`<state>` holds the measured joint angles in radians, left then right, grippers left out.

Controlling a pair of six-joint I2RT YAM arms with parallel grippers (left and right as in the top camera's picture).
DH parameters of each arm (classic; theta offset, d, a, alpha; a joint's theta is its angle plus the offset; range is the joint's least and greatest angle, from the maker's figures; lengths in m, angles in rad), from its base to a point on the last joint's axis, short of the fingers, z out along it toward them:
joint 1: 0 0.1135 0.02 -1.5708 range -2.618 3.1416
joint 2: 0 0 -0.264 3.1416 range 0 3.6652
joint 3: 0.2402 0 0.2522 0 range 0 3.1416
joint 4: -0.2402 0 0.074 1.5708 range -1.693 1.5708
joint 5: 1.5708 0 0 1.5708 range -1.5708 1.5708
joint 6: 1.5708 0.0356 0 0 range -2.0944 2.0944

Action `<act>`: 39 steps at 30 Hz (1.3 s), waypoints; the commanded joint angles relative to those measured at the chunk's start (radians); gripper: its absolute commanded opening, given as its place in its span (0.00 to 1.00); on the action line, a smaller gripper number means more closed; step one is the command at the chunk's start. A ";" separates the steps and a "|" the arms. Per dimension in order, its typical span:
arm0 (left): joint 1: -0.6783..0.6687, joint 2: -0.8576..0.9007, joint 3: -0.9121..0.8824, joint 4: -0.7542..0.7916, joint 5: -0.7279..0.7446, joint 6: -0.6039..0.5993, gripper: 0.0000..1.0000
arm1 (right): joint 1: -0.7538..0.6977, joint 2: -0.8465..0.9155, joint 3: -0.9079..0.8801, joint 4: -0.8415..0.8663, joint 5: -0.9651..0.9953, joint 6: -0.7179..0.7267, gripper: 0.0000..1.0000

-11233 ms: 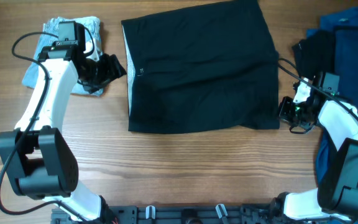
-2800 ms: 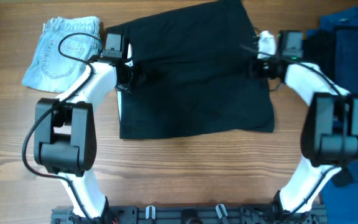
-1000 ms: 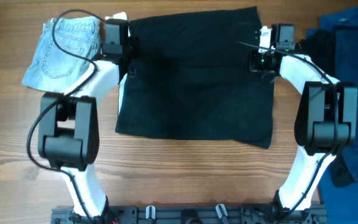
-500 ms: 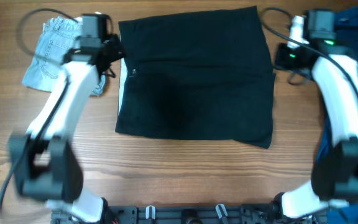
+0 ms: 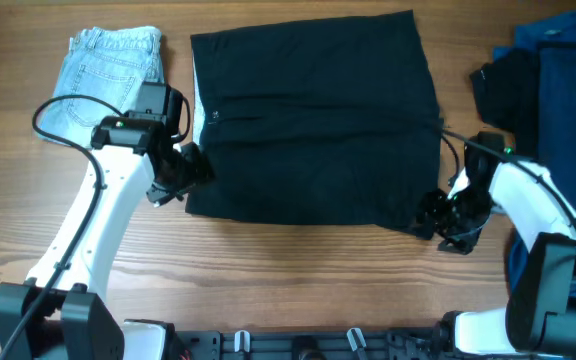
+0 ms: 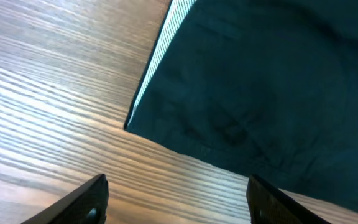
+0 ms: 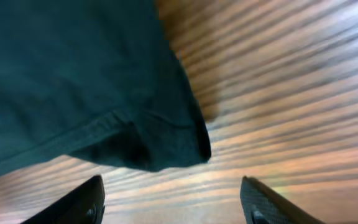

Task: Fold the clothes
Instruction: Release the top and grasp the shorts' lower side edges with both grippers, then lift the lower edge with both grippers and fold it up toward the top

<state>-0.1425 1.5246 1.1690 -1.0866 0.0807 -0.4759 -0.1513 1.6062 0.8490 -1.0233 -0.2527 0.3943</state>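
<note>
Near edge first: the grainy wooden table is showing bare planks. The left gripper is hovering just off the near-left corner of the black garment, fingers spread, gripping nothing. The right gripper is gaping likewise by the near-right hemmed corner. The cloth is lying flat mid-table, matte and faintly rumpled, a rough rectangle slightly longer left to right, its pale-lined edge facing left. Far left, light-blue denim shorts are sitting folded; far right, dark-blue pieces are lying heaped.

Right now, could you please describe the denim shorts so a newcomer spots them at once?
Start at the large black garment in the middle. Beside its far left corner lies a folded pair of denim shorts. They alone are pale blue; the pile at right is black and dark blue.
</note>
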 commanded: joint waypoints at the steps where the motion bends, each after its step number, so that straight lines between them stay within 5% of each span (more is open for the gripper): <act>1: -0.002 0.003 -0.046 0.048 0.035 0.027 0.72 | 0.015 0.001 -0.077 0.088 -0.040 0.116 0.72; 8: -0.002 0.003 -0.057 0.060 0.035 0.057 0.74 | 0.061 0.002 -0.127 0.282 0.044 0.305 0.78; 13: -0.002 0.003 -0.057 0.048 0.035 0.056 0.75 | 0.061 0.002 -0.127 0.368 0.067 0.311 0.28; 17: -0.002 0.010 -0.065 -0.007 0.097 0.052 0.75 | 0.061 0.002 -0.127 0.333 0.069 0.282 0.04; 28: -0.002 0.010 -0.327 0.283 0.105 -0.160 0.78 | 0.061 0.002 -0.127 0.325 0.069 0.259 0.04; 39: 0.003 0.010 -0.432 0.491 0.008 -0.353 0.69 | 0.061 0.002 -0.127 0.343 0.074 0.235 0.04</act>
<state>-0.1425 1.5307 0.7513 -0.6346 0.1207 -0.7647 -0.0967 1.5799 0.7410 -0.6853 -0.2241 0.6495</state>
